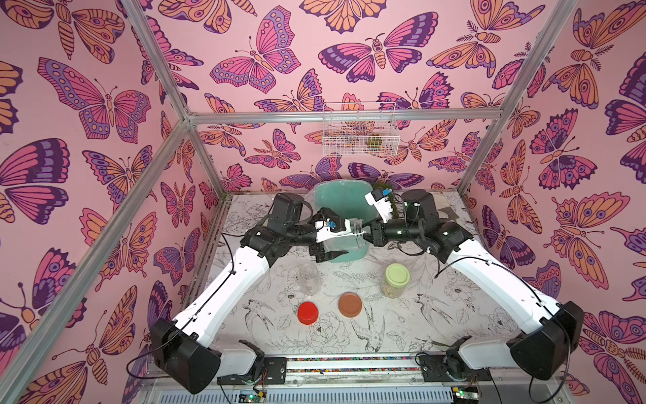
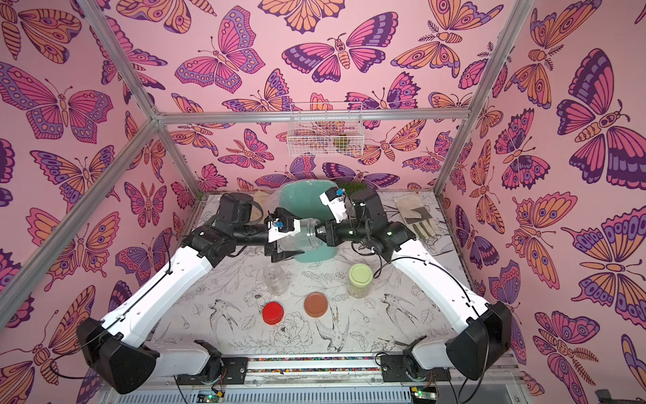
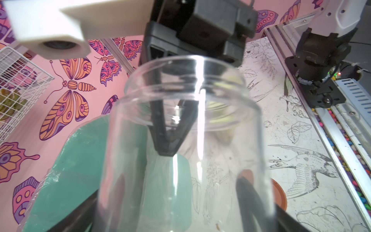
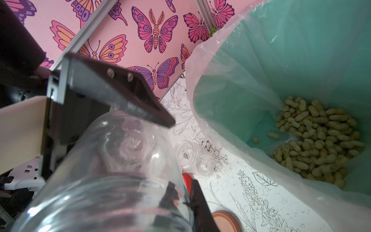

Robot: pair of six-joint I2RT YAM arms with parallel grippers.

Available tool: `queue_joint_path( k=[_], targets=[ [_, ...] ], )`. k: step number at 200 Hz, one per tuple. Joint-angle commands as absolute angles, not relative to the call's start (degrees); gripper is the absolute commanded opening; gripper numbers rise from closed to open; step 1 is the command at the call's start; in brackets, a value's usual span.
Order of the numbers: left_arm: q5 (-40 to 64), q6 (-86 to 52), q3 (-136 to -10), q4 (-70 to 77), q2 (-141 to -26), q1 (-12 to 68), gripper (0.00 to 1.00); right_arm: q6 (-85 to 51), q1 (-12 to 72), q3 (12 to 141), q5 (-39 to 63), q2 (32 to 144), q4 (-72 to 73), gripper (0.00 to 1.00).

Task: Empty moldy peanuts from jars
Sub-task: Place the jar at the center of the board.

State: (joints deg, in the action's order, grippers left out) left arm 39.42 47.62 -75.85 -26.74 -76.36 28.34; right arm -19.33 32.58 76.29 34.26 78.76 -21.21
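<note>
Top views, both: clear cylindrical plastic jar (image 1: 349,233), lidless, seemingly empty, held level over teal plastic-lined bin (image 1: 327,199) at the table's back edge; left gripper (image 1: 341,241) straddles its base, right gripper (image 1: 366,233) meets its mouth. Toward the front edge: second lidless jar (image 1: 309,280), round red lid (image 1: 308,312), round brown lid (image 1: 350,304); pale-green-lidded jar (image 1: 396,280), contents beige, right of centre.

Left wrist: right gripper's fingers (image 3: 158,124) pinched onto the jar's rim; left jaws spread beside its walls, contact undeterminable.

Right wrist: moldy peanuts (image 4: 317,140) heaped in the bin.

Step, judged: handover following emptying. Next: park this jar, unscrew the green lid.

Surface: white table (image 1: 402,325) with line-drawn birds; pink butterfly walls (image 1: 105,105), aluminium frame (image 1: 314,117).
</note>
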Motion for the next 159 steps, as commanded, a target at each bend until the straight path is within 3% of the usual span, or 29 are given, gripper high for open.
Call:
queue_joint_path(
  k=[1,79,159],
  targets=[
    [37.27,45.19,-74.35,-22.17,-76.93,27.60,1.00,-19.05,32.22,76.41,38.02,75.71,-20.13,0.00],
    [32.37,42.01,-68.14,-17.06,-74.38,27.53,1.00,-18.94,28.38,74.40,38.25,71.58,-20.17,0.00],
    [27.48,35.82,-60.67,-11.05,-66.71,23.81,1.00,-8.32,27.33,74.90,37.18,66.04,-32.36,0.00]
  ],
)
